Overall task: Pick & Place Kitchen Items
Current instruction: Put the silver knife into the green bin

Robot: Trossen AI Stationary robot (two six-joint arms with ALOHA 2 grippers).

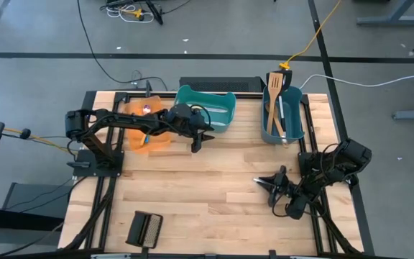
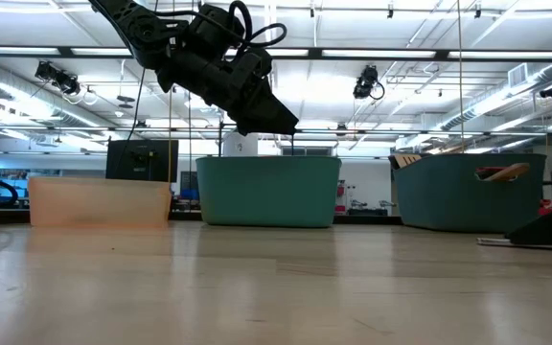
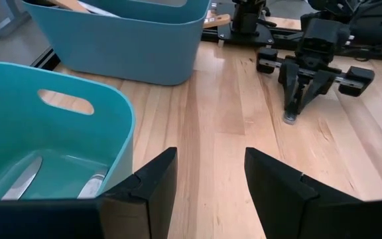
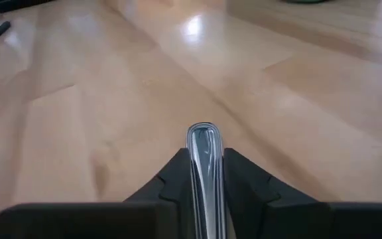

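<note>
Right gripper [image 4: 207, 174]: pinching a slim silver table knife [image 4: 205, 159] low over the light wooden table [image 1: 214, 187], near right.
Left gripper [image 3: 207, 182]: hovering spread beside the middle teal plastic bin [image 3: 58, 119].
Risk: thin handle is sitting narrowly between the fingers; it could be twisting or slipping during lifting.

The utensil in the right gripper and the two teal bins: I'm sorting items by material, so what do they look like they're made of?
The utensil between the right gripper's fingers looks like polished metal, probably steel: silver, mirror-bright, with a rounded handle end. The teal bins look like moulded plastic: smooth, uniform colour, rounded rims, one with a cut-out handle slot.
</note>
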